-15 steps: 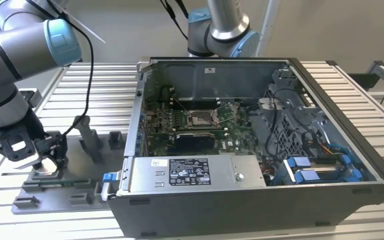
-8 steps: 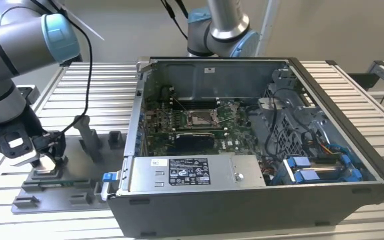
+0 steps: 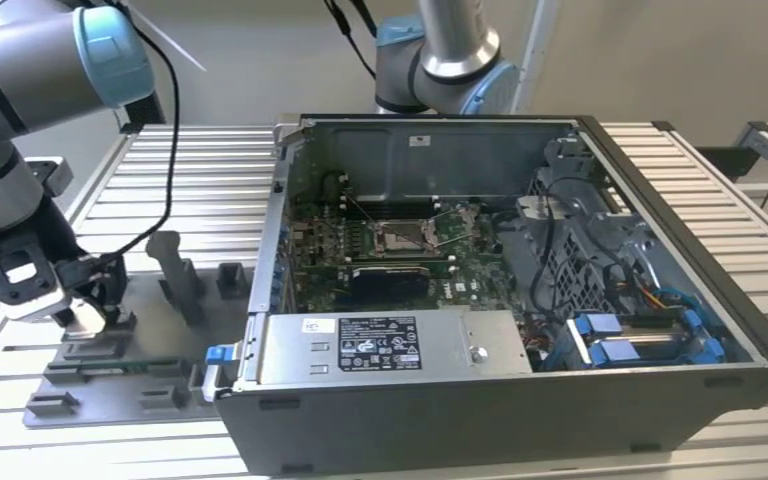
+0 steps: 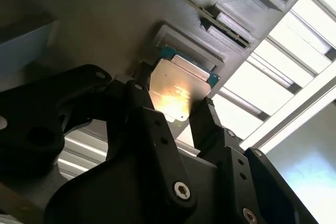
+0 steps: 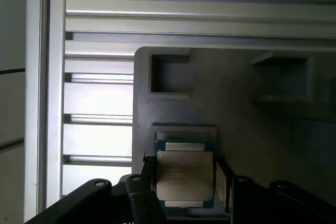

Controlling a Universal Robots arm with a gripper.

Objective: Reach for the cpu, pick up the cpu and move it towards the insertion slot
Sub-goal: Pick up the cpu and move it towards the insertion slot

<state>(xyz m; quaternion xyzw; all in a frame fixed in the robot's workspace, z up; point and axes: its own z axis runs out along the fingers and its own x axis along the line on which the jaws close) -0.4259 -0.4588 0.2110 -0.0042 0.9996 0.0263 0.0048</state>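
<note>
The cpu (image 4: 176, 85) is a small square chip with a silvery top. It is held at a shallow seat of the grey fixture tray (image 3: 157, 340), and the first wrist view shows the cpu (image 5: 185, 174) from above. My gripper (image 3: 84, 315) is low over the tray at the exterior view's left. In both wrist views my gripper (image 4: 173, 103) (image 5: 184, 182) straddles the chip, its black fingers (image 4: 140, 95) closed on two opposite edges. The insertion slot (image 3: 404, 235), a silver-framed socket on the green board, lies inside the open computer case.
The case wall (image 3: 271, 250) rises between tray and socket. A silver power supply (image 3: 384, 345) fills the case's front. Upright grey posts (image 3: 177, 275) stand on the tray near my gripper. A second arm (image 3: 438, 60) stands behind the case. The table (image 3: 211, 150) is slatted aluminium.
</note>
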